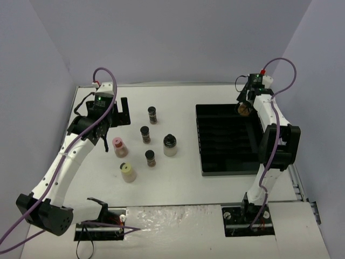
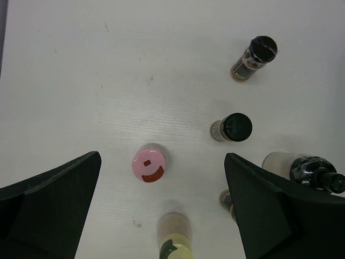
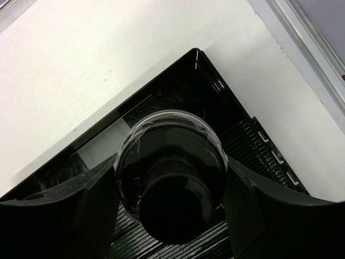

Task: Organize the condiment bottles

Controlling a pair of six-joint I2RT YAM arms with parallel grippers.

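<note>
My right gripper (image 1: pixel 244 108) is shut on a clear black-capped jar (image 3: pixel 172 178) and holds it over the far right corner of the black slotted tray (image 1: pixel 226 162). In the right wrist view the jar fills the space between both fingers, cap toward the camera. Six jars stand on the table at the left: three small black-capped ones (image 1: pixel 153 114) (image 1: pixel 145 134) (image 1: pixel 150 157), a wider pale one (image 1: pixel 170 145), a pink-capped one (image 1: pixel 119 146) and a pale-yellow-capped one (image 1: pixel 128 172). My left gripper (image 2: pixel 163 157) is open and empty above them, with the pink cap (image 2: pixel 149 164) between its fingers, far below.
The tray's corner (image 3: pixel 197 54) lies just beyond the held jar, with white table around it. The table's right edge rail (image 3: pixel 307 59) runs close to the tray. Purple walls enclose the table on three sides.
</note>
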